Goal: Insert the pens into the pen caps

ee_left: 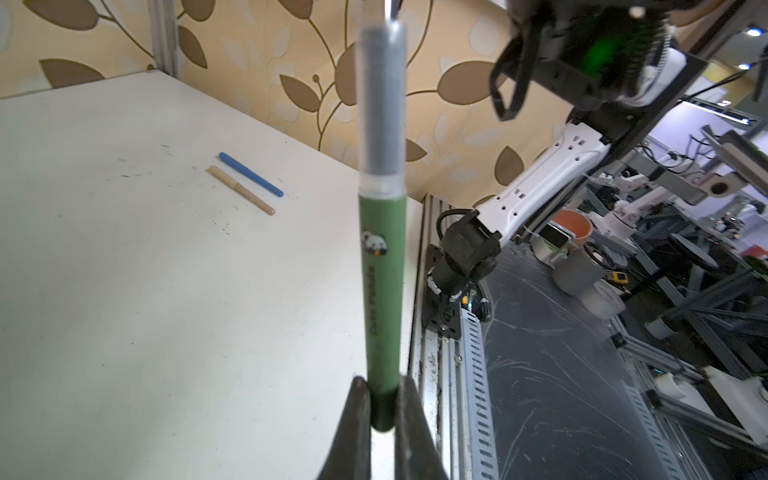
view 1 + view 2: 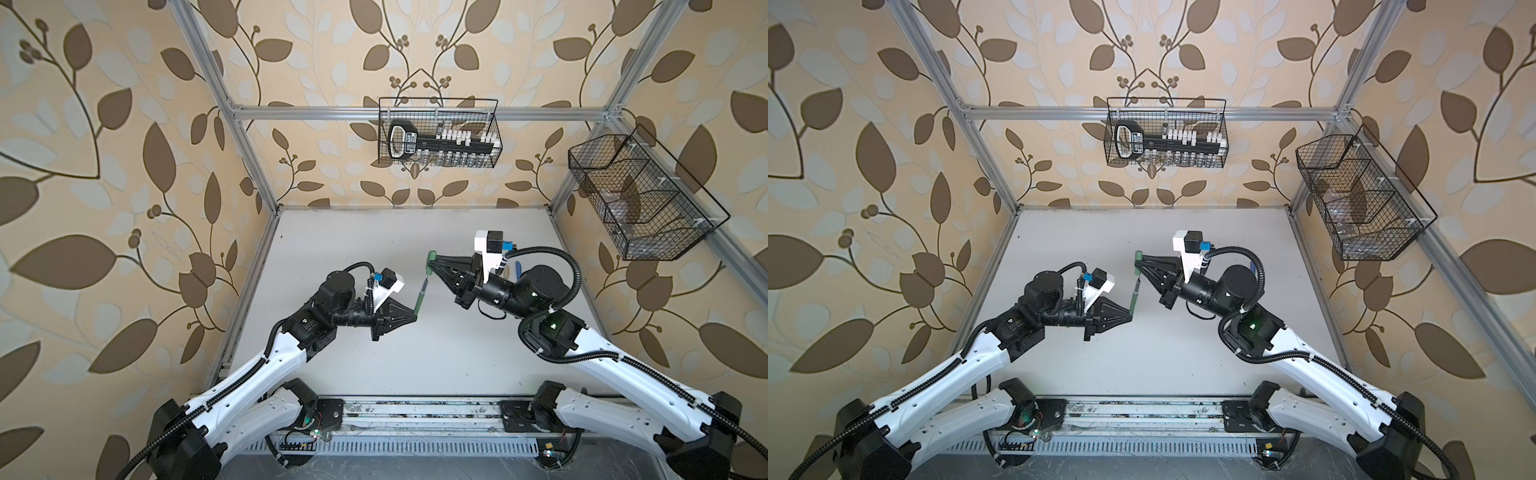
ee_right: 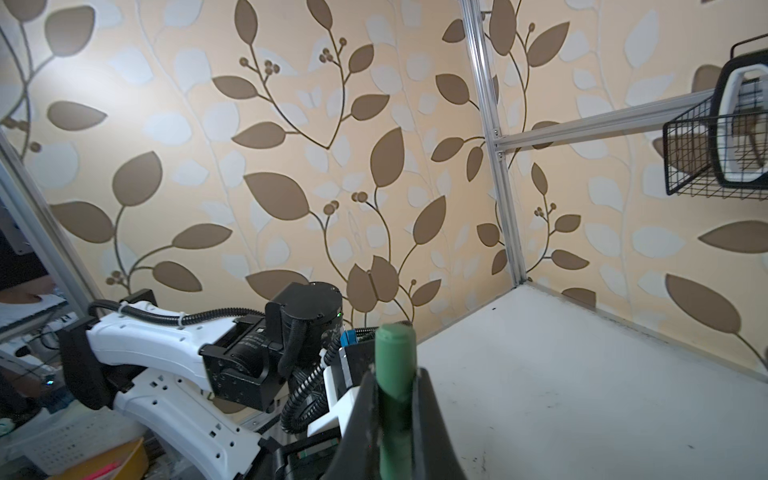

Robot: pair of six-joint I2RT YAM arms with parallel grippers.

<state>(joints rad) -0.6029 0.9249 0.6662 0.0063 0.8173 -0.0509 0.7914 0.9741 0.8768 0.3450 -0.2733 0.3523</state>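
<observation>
My left gripper (image 2: 415,314) (image 2: 1130,314) (image 1: 384,390) is shut on the rear end of the green pen (image 2: 420,296) (image 2: 1133,297) (image 1: 382,291), held above the table. Its grey front section and dark tip point toward the green pen cap (image 2: 432,259) (image 2: 1138,258) (image 3: 395,353). My right gripper (image 2: 433,266) (image 2: 1139,264) (image 3: 395,382) is shut on that cap. Tip and cap are a short gap apart in both top views. A blue pen (image 1: 251,174) and a tan pen (image 1: 241,189) lie side by side on the table; whether they carry caps I cannot tell.
A white table (image 2: 374,365) fills the floor, framed by aluminium posts. A wire basket (image 2: 440,133) with a tool rack hangs on the back wall, and another wire basket (image 2: 640,199) hangs on the right wall. A slotted rail (image 2: 415,419) runs along the front edge.
</observation>
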